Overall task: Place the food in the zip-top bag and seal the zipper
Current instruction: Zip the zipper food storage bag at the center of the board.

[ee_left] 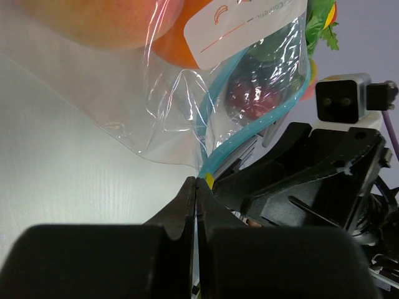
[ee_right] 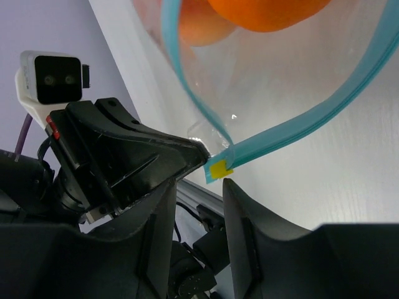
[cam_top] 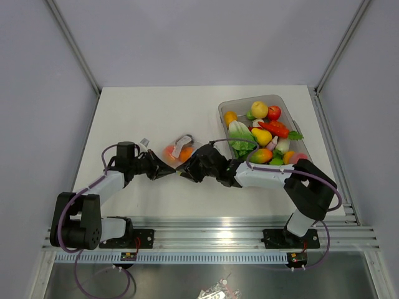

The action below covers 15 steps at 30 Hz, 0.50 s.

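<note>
Two toy fruits, a peach (ee_left: 93, 18) and an orange (ee_right: 268, 12), lay inside the zip-top bag (cam_top: 177, 151), which rested mid-table between the two grippers, left of the clear tray (cam_top: 221, 107) of other toy food. The film looked thin, floppy and slick, and light even when loaded. I judged the stiffer light blue zipper (ee_right: 299, 128) the best place to grip, near its ends, since the sides would only crumple. The mouth gaped in a loop. The left gripper (ee_left: 195, 187) had its fingers pressed together on the bag's near corner at the zipper's end, beside a small yellow mark (ee_right: 219, 168). The right gripper (ee_right: 199, 187) stood with fingers apart, holding nothing, that corner just beyond its tips.
</note>
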Motion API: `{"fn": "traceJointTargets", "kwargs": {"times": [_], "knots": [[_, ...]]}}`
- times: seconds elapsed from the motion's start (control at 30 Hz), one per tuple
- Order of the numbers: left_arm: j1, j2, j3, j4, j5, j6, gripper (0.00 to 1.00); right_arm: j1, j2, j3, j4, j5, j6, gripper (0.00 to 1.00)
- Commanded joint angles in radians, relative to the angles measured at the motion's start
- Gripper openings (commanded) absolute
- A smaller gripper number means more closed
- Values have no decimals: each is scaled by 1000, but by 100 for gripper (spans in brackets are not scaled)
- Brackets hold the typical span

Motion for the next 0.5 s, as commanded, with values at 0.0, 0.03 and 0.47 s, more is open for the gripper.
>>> {"fn": "traceJointTargets", "kwargs": {"times": [0.0,0.03,0.47], "knots": [[-3,-13,-4,47,-8,19,0,21,23,-28,99,3,111,43],[-3,-14,-4,45,-8,21,0,22,23,-31,97,6,116,43],[-3,0,-9,47,-4,28,0,22,60,-68,162,23,162,38]]}}
